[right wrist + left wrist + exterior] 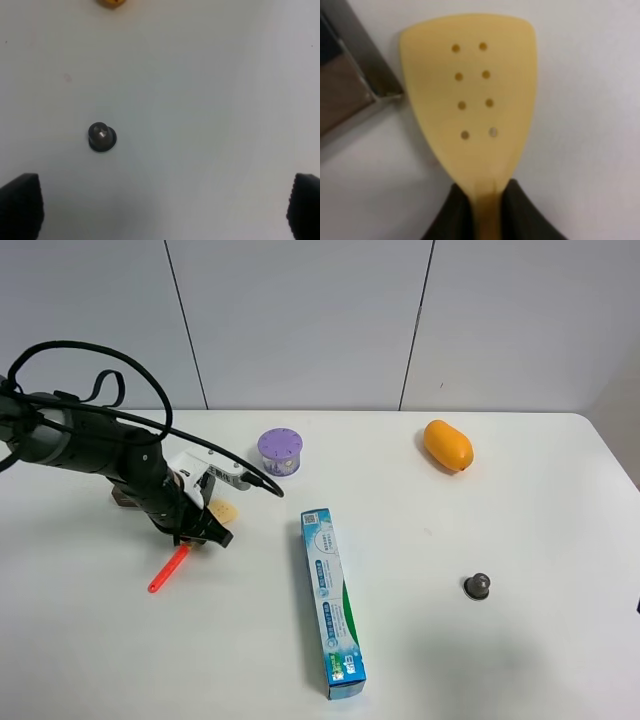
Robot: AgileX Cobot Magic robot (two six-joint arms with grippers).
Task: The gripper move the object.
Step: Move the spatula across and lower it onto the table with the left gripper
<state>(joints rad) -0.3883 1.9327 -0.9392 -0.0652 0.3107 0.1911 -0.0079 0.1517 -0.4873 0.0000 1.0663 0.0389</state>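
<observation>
The toy spatula lies on the white table at the left, its pale yellow slotted blade (224, 510) on one side of my left gripper (203, 531) and its red-orange handle (167, 570) sticking out on the other. The left gripper is shut on the spatula's neck. In the left wrist view the blade (470, 90) fills the frame, with the black fingertips (451, 217) closed on the neck at my left gripper (487, 220). My right gripper (162, 210) is open and empty above bare table; it does not show in the exterior view.
A long blue-green box (332, 602) lies mid-table. A purple round container (280, 450) stands behind it, an orange mango (447, 444) at the back right. A small dark knob (477, 586) (102, 136) sits at the right. A metal-edged object (355, 80) lies close beside the blade.
</observation>
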